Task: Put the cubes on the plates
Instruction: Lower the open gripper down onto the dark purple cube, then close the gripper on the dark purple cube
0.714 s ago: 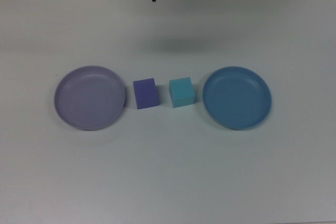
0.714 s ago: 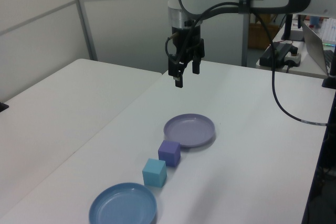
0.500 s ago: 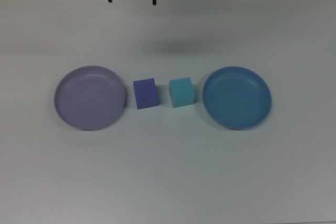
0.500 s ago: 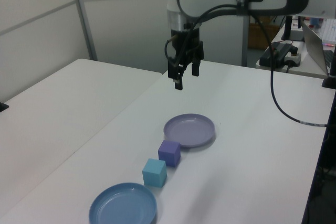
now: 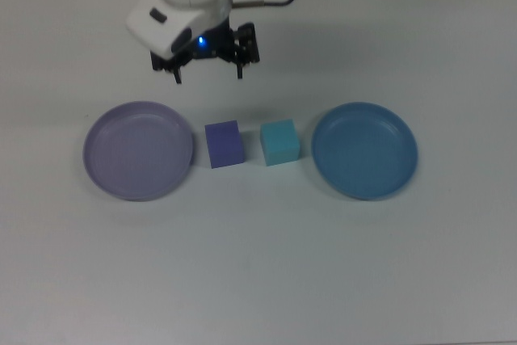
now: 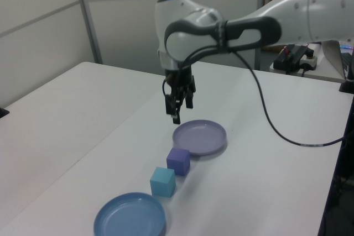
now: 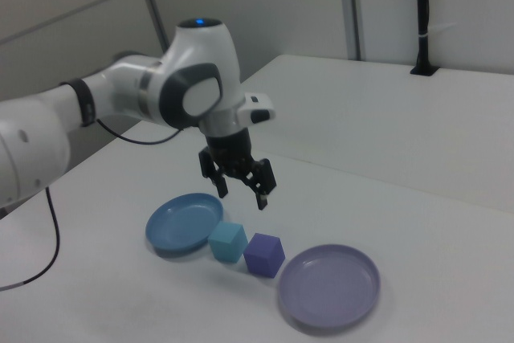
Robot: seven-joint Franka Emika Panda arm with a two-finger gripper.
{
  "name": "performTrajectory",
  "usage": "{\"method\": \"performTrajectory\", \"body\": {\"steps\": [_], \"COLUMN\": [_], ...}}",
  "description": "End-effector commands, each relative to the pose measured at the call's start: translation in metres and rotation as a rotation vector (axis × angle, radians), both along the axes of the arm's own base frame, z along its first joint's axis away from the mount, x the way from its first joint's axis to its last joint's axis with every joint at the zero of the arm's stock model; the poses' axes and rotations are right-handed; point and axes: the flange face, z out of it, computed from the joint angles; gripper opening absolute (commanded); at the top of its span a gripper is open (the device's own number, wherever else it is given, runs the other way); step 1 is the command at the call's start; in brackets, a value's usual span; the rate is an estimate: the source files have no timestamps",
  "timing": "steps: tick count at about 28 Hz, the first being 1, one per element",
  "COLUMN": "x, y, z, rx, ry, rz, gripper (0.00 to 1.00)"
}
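Since the earlier frames, the gripper has been brought forward from the table's far edge and lowered; its fingers are spread, nothing held. In the top view, the purple cube and teal cube sit apart between the lavender plate and blue plate, unmoved. The gripper is seen beyond the purple cube, above the table.

White table carries plates and cubes.
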Motion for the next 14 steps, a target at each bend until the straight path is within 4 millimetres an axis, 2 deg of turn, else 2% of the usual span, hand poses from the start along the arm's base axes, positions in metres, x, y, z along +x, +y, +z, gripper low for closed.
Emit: {"method": "performTrajectory", "body": {"steps": [1, 2, 7, 8, 14], "x": [0.012, 0.016, 0.019, 0.018, 0.020], "y": [0.003, 0.007, 0.028, 0.034, 0.052], "z": [-0.039, -0.053, -0.089, -0.101, -0.136], "rx": [-0.011, -0.018, -0.064, -0.078, -0.135], "ry": [0.014, 0.026, 0.040, 0.046, 0.059], "rz": [0.032, 0.039, 0.081, 0.079, 0.069], "gripper": [1.00, 1.00, 1.00, 1.00, 1.00]}}
